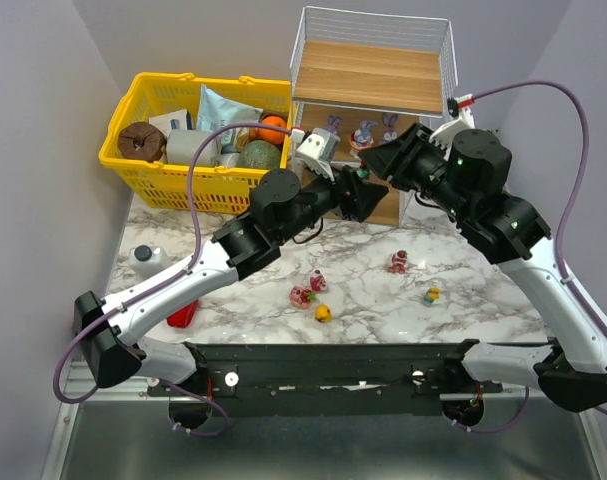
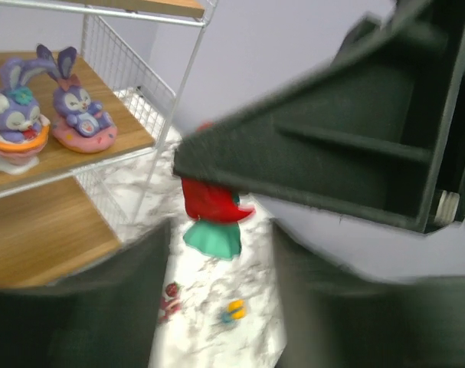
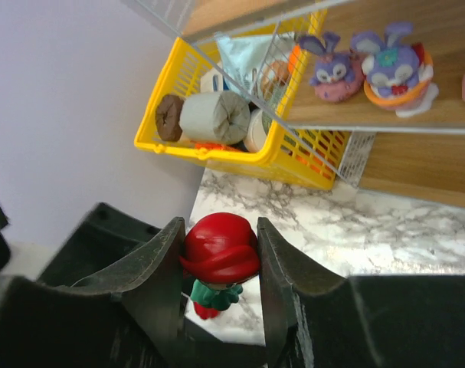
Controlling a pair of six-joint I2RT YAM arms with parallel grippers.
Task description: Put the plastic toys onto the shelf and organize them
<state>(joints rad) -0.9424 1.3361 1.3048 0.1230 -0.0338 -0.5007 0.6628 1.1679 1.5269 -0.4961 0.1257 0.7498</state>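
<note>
Bunnies (image 3: pixel 391 67) on shelf (image 1: pixel 368 75); right hand (image 3: pixel 221 238) clamped red-haired doll (image 3: pixel 219 257), left hand (image 2: pixel 221 253) apart; several toys (image 1: pixel 397 262) lay lower-centre on surface (image 1: pixel 483 290).

The right pincer (image 3: pixel 219 228) has its two dark fingers (image 3: pixel 162 268) closed on a red-haired doll (image 3: pixel 219 254) in a green dress, one on each side of its head. Beyond it lies the marble table (image 3: pixel 385 230). A yellow basket (image 3: pixel 240 157) stands there holding a paper roll (image 3: pixel 214 116) and a brown round thing (image 3: pixel 169 116). Just beside the basket, the shelf (image 3: pixel 370 115) carries three purple bunnies (image 3: pixel 332 67) side by side on a wooden board.
</note>
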